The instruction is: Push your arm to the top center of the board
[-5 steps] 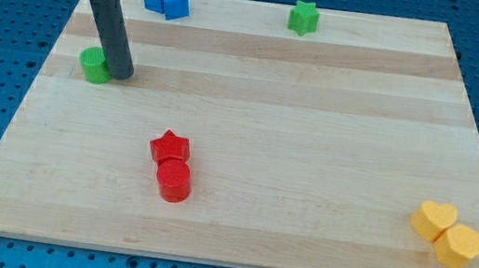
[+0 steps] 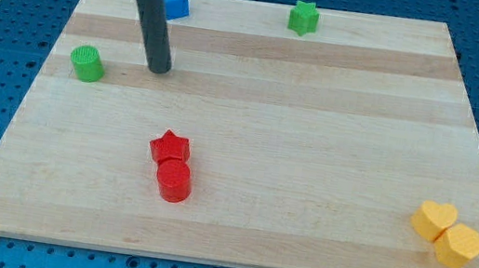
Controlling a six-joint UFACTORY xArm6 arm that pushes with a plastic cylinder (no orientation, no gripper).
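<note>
My tip (image 2: pixel 159 69) rests on the wooden board (image 2: pixel 317 117) in its upper left part. The dark rod rises from it toward the view's top and hides part of the blue blocks (image 2: pixel 175 3) at the top edge. A green cylinder (image 2: pixel 88 64) lies to the left of the tip, apart from it. A green star (image 2: pixel 304 17) sits at the top edge, right of centre and well to the right of the tip.
A red star (image 2: pixel 169 148) and a red cylinder (image 2: pixel 174 181) touch each other in the lower left middle. A yellow heart (image 2: pixel 435 220) and a yellow hexagonal block (image 2: pixel 459 247) sit together at the lower right corner.
My tip has moved to the right and slightly up, away from the green cylinder. The green cylinder sits a little further left than before. The rod now covers part of the blue blocks.
</note>
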